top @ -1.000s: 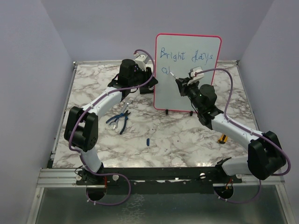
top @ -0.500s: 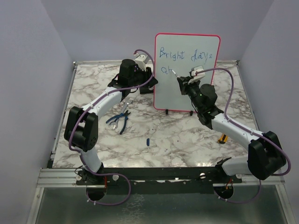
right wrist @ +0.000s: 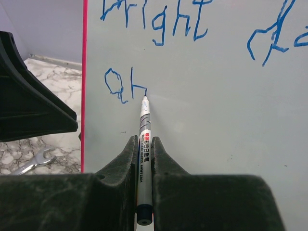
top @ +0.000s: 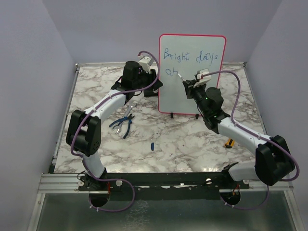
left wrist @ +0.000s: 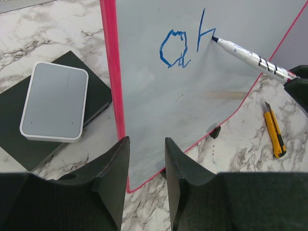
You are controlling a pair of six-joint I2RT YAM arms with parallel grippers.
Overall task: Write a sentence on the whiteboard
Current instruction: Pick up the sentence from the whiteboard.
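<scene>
Right gripper (right wrist: 143, 159) pinches a marker (right wrist: 145, 144), tip up-frame on the upright whiteboard (right wrist: 216, 120) at "ah"; left gripper (left wrist: 144, 163) is empty beside the board's edge.

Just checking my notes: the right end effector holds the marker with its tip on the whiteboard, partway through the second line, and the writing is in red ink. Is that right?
Not quite: the ink is blue, not red; only the whiteboard frame is red-pink. The right wrist view shows the right end effector holding the marker, tip on the second line of the sentence.
</scene>
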